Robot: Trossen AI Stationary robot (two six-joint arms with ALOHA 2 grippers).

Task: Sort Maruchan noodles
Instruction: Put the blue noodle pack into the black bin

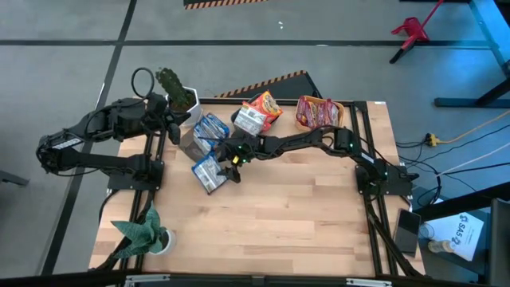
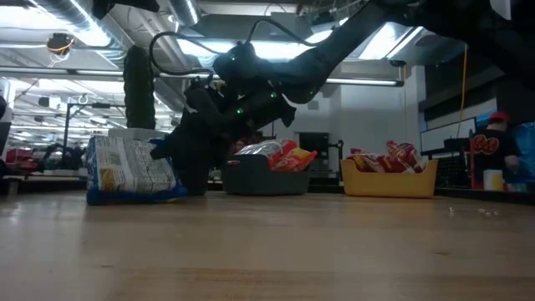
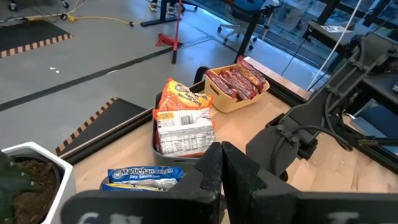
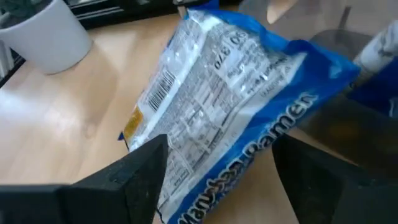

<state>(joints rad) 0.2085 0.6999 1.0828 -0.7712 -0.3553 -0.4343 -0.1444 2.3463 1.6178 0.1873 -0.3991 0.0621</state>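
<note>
1. Right gripper [image 1: 232, 162] low over counter [image 1: 279, 215], fingers spread wide and released, straddling blue packet [image 4: 236, 118] lying near grey bin [image 1: 194, 143].
2. Left gripper [image 3: 221, 171] clenched, parked by white planter [image 1: 190, 112].
3. Advised: centre fingers across packet's width, close gently, avoid crushing noodles, lift clear before transfer.
</note>
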